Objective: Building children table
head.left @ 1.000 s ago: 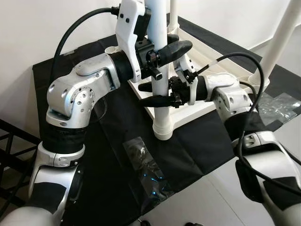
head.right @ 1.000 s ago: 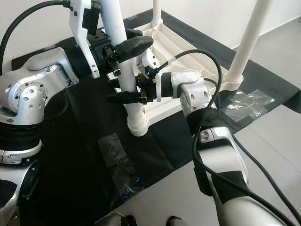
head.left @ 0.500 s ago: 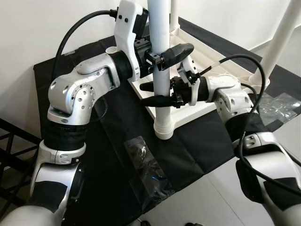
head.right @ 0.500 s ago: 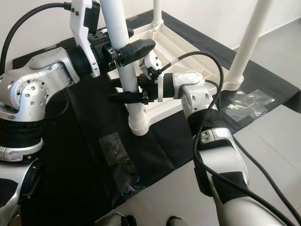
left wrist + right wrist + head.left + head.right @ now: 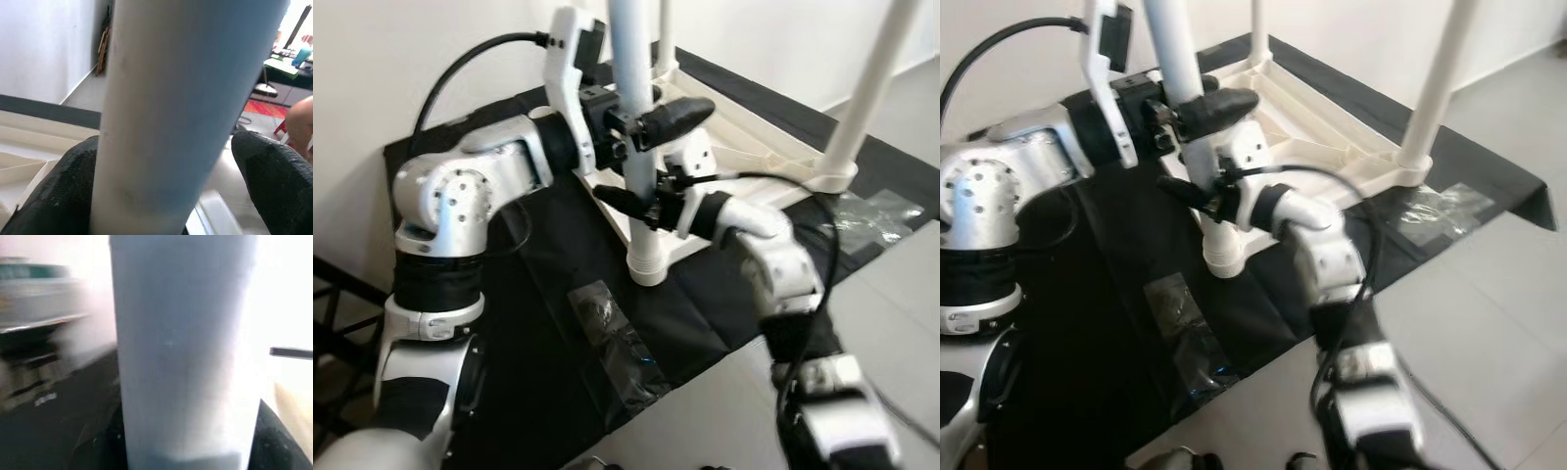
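Note:
A white children's table [image 5: 756, 149] lies upside down on a black cloth [image 5: 548, 323], its legs pointing up. On the nearest white table leg [image 5: 631, 59], my left gripper [image 5: 642, 119] is open around it high up, one black finger [image 5: 677, 112] crossing in front. Lower on that leg, just above its collar [image 5: 646, 266], my right gripper [image 5: 644, 204] is shut. In the left wrist view the leg [image 5: 186, 112] sits between both black fingers [image 5: 58, 191]. It also fills the blurred right wrist view as a white tube [image 5: 186, 347].
Two other legs stand up at the right [image 5: 867, 88] and at the back [image 5: 664, 34]. Clear plastic bags lie on the cloth, one near me [image 5: 617, 343] and one at the right [image 5: 876, 211]. Black metal bars [image 5: 333, 323] are at the left; grey floor [image 5: 901, 323] is at the right.
My right arm has swung so that its elbow is nearer to me, with the gripper still on the leg. The left gripper is still around the leg, without gripping it. The camera has shifted slightly.

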Controlling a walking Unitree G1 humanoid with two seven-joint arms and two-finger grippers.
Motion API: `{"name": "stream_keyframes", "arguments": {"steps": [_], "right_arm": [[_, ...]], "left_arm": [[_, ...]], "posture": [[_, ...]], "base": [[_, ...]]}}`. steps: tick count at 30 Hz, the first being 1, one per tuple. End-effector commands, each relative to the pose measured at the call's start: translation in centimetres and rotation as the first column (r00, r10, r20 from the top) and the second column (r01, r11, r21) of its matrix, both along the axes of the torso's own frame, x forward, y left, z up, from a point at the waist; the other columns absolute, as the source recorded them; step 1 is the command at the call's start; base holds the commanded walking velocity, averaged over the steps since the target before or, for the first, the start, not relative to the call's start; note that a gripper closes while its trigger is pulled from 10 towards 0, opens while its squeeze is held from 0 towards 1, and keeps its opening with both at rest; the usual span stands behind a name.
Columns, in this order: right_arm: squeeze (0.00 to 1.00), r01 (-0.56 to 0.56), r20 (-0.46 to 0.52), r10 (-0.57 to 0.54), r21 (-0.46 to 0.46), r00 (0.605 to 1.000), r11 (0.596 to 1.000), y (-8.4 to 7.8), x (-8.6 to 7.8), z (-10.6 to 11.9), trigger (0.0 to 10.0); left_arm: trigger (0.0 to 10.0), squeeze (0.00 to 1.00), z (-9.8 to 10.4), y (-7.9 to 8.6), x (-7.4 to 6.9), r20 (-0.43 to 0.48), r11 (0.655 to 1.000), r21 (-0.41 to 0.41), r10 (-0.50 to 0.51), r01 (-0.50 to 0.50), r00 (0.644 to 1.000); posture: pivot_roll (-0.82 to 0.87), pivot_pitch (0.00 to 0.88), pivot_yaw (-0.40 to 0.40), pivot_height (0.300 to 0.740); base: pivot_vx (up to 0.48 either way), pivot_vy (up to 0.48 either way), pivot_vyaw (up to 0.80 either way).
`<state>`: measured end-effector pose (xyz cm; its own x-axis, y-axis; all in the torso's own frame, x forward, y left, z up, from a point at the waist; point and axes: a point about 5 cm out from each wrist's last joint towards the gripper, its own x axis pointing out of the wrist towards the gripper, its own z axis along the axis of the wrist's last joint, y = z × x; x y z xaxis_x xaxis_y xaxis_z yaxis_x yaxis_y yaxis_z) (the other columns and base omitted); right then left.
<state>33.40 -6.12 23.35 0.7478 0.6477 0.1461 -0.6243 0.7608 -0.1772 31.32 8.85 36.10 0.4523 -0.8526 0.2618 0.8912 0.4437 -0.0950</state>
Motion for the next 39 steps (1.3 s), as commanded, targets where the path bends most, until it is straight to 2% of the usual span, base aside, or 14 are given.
{"name": "stream_keyframes", "arguments": {"steps": [1, 2, 4, 5, 10, 17, 18, 27, 28, 31, 34, 35, 36, 39], "right_arm": [[0.00, 0.127, -0.217, -0.150, -0.112, 0.965, 0.985, -1.1, 0.3, -5.0, 0.0], [0.00, 0.195, -0.217, -0.213, -0.097, 0.953, 0.976, -0.3, -0.6, -5.7, 0.0], [0.00, 0.222, -0.212, -0.235, -0.082, 0.949, 0.972, 0.3, -0.9, -5.7, 0.0], [0.00, 0.220, -0.182, -0.227, -0.055, 0.957, 0.974, 0.8, -0.3, -4.7, 0.0], [0.00, 0.233, -0.173, -0.237, -0.042, 0.956, 0.972, 0.8, 0.1, -4.2, 0.0], [0.00, 0.263, -0.178, -0.267, -0.050, 0.947, 0.964, 1.6, -1.1, -3.9, 0.0], [0.00, 0.271, -0.173, -0.276, -0.053, 0.946, 0.961, 1.8, -1.3, -3.8, 0.0], [0.00, 0.252, -0.146, -0.258, -0.053, 0.955, 0.966, 2.3, -1.5, -3.3, 0.0], [0.00, 0.212, -0.115, -0.217, -0.052, 0.969, 0.976, 2.5, -1.4, -2.8, 10.0], [0.00, 0.143, -0.073, -0.147, -0.061, 0.986, 0.988, 2.7, -1.3, -2.1, 10.0], [0.00, 0.143, -0.073, -0.147, -0.061, 0.986, 0.988, 2.7, -1.3, -2.1, 10.0], [0.30, 0.052, -0.035, -0.054, -0.067, 0.998, 0.996, 2.4, -0.9, -0.9, 10.0], [1.00, -0.070, 0.008, 0.071, -0.110, 0.997, 0.991, 1.4, 0.1, 0.7, 10.0], [1.00, -0.070, 0.008, 0.071, -0.110, 0.997, 0.991, 1.4, 0.1, 0.7, 10.0]], "left_arm": [[10.0, 0.00, 0.5, 0.1, -0.4, 0.011, 0.999, -0.016, -0.028, 0.028, 1.000], [10.0, 0.00, 0.7, 0.3, -0.2, 0.012, 1.000, -0.022, -0.014, 0.014, 1.000], [10.0, 0.00, 0.8, 0.5, -0.1, 0.016, 1.000, -0.026, -0.004, 0.005, 1.000], [10.0, 0.00, 1.0, 0.6, 0.0, 0.021, 1.000, -0.025, 0.011, -0.010, 1.000], [10.0, 0.00, 1.0, 0.6, 0.1, 0.024, 1.000, -0.022, 0.023, -0.022, 0.999], [10.0, 0.00, 0.4, 0.5, 0.7, -0.006, 0.997, 0.003, 0.080, -0.080, 0.997], [0.0, 0.00, 0.3, 0.4, 0.8, -0.011, 0.997, 0.007, 0.081, -0.081, 0.997], [0.0, 0.00, 0.3, 0.3, 0.7, -0.014, 0.998, 0.005, 0.068, -0.068, 0.998], [0.0, 0.00, 0.3, 0.3, 0.7, -0.013, 0.998, 0.006, 0.066, -0.066, 0.998], [0.0, 0.00, 0.3, 0.3, 0.7, -0.012, 0.998, 0.011, 0.064, -0.064, 0.998], [0.0, 0.00, 0.3, 0.3, 0.7, -0.012, 0.998, 0.011, 0.064, -0.064, 0.998], [0.0, 0.00, 0.3, 0.4, 0.7, -0.012, 0.998, 0.014, 0.063, -0.063, 0.998], [0.0, 0.00, 0.2, 0.4, 0.7, -0.011, 0.998, 0.017, 0.061, -0.061, 0.998], [0.0, 0.00, 0.2, 0.4, 0.7, -0.011, 0.998, 0.017, 0.061, -0.061, 0.998]], "posture": [[0.04, 0.172, 0.130, 0.740], [0.04, 0.171, 0.128, 0.740], [0.03, 0.166, 0.125, 0.740], [0.04, 0.166, 0.119, 0.740], [0.04, 0.167, 0.120, 0.740], [0.04, 0.167, 0.121, 0.740], [0.03, 0.168, 0.120, 0.740], [0.03, 0.168, 0.116, 0.740], [0.03, 0.169, 0.116, 0.740], [0.03, 0.168, 0.117, 0.740], [0.03, 0.168, 0.117, 0.740], [0.03, 0.168, 0.116, 0.740], [0.03, 0.170, 0.115, 0.740], [0.03, 0.170, 0.115, 0.740]], "base": [[0.000, 0.000, 0.00], [0.000, 0.000, 0.00], [0.000, 0.000, 0.00], [0.000, 0.000, 0.00], [0.000, 0.000, 0.00], [0.000, 0.000, 0.00], [0.000, 0.000, 0.00], [0.000, 0.000, 0.00], [0.000, 0.000, 0.00], [0.000, 0.000, 0.00], [0.000, 0.000, 0.00], [0.000, 0.000, 0.00], [0.000, 0.000, 0.00], [0.000, 0.000, 0.00]]}}
